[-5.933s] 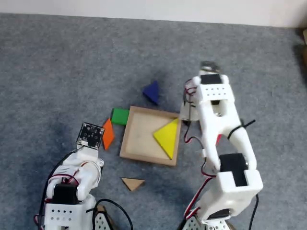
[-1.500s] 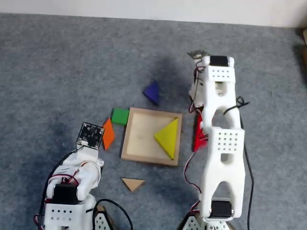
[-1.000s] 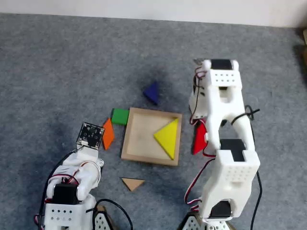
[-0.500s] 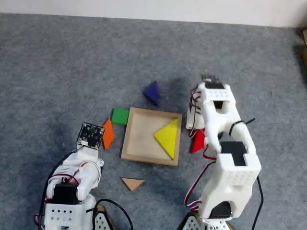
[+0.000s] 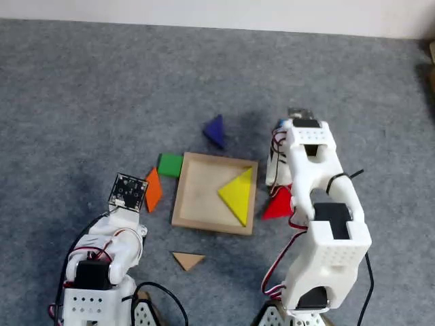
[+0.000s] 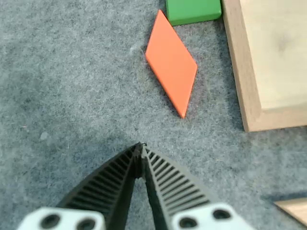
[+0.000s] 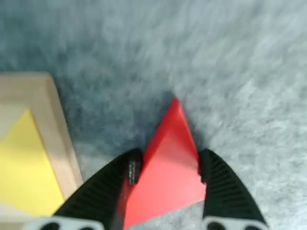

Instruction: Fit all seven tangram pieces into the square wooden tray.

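The square wooden tray (image 5: 182, 197) lies mid-table with a yellow triangle (image 5: 238, 193) in its right half. My right gripper (image 7: 168, 160) is shut on a red triangle (image 7: 165, 182), which hangs just off the tray's right rim (image 7: 55, 129); the red triangle (image 5: 277, 205) shows partly under that arm. My left gripper (image 6: 140, 149) is shut and holds nothing, a short way from an orange parallelogram (image 6: 171, 69) and a green square (image 6: 193, 10), the square against the tray's left side. A blue triangle (image 5: 215, 130) sits behind the tray, a tan triangle (image 5: 187, 259) in front.
Grey carpet covers the table. The left arm (image 5: 112, 251) sits folded at the front left, the right arm (image 5: 319, 224) stretches along the tray's right side. Open carpet lies behind and to the far left.
The right arm has drawn back toward its base with the red triangle, which turned and shifted closer to the tray's right edge. The left arm has stayed still.
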You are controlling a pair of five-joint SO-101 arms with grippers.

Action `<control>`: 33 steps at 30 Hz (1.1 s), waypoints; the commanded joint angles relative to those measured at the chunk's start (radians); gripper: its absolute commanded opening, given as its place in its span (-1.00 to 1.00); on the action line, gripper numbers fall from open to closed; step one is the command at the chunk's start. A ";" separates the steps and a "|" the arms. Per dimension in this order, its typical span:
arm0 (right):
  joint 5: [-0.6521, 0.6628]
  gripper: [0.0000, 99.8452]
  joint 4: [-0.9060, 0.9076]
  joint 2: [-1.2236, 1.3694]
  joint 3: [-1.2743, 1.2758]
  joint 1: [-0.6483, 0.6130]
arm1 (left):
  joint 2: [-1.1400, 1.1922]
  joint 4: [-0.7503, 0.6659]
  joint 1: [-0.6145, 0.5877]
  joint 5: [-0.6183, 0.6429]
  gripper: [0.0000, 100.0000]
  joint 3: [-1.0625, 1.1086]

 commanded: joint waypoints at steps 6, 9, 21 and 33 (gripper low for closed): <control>-0.109 -0.47 0.050 -0.286 0.081 -0.022 | -0.053 0.006 -0.013 -0.008 -0.99 0.021; -0.181 -0.36 0.044 -0.321 0.170 -0.051 | -0.053 0.006 -0.013 -0.008 -0.99 0.021; -0.261 -0.36 -0.225 -0.318 0.381 -0.068 | -0.053 0.006 -0.013 -0.008 -0.99 0.021; -0.261 -0.37 -0.285 -0.318 0.430 -0.070 | -0.053 0.006 -0.013 -0.008 -0.99 0.021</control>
